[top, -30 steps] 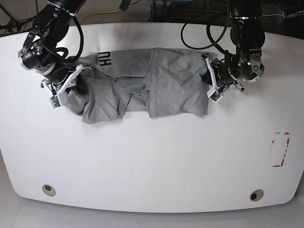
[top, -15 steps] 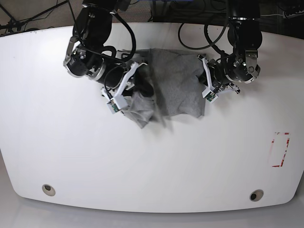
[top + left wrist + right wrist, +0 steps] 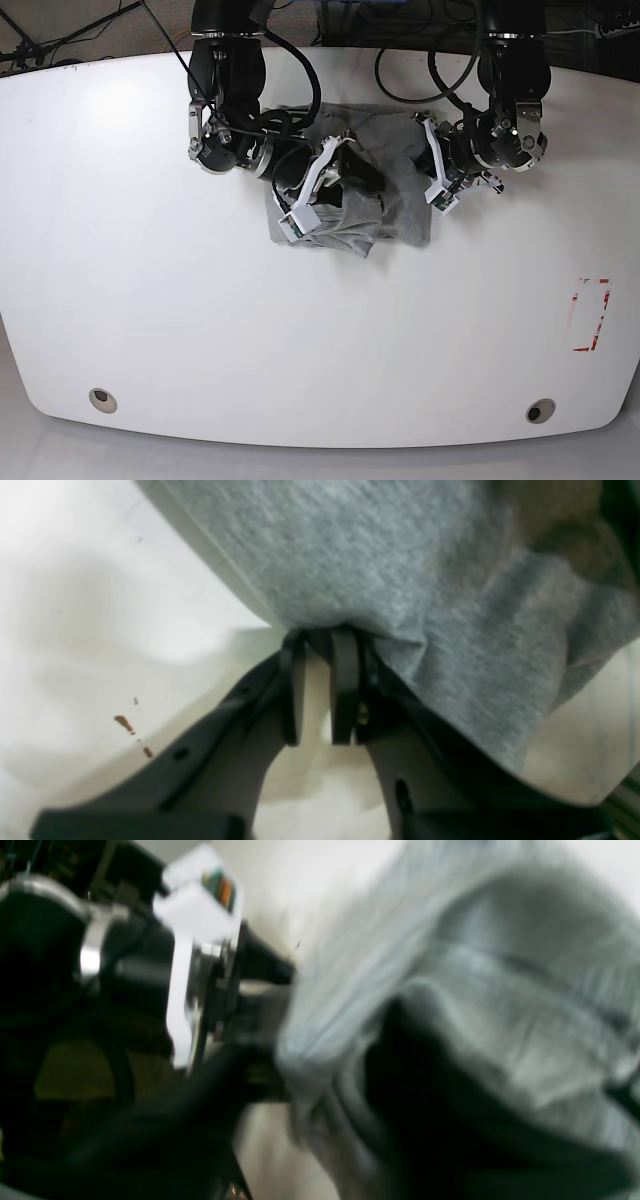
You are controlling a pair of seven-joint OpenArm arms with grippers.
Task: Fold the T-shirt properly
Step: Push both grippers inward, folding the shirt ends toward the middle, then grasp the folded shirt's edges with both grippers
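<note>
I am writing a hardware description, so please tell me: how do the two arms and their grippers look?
Both arms are black, with rounded joints and loose black cables. The right gripper and left gripper carry white brackets, each with a small green board. The left wrist view shows flat dark fingers.

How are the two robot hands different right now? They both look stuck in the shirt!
The left end effector sits at the edge of the T-shirt, while the right end effector reaches over the middle of the cloth. In its wrist view the left one is sharp, jaws nearly together, pinching a fold; the right wrist view is too blurred to show the jaws. Both are touching the same grey T-shirt.
</note>
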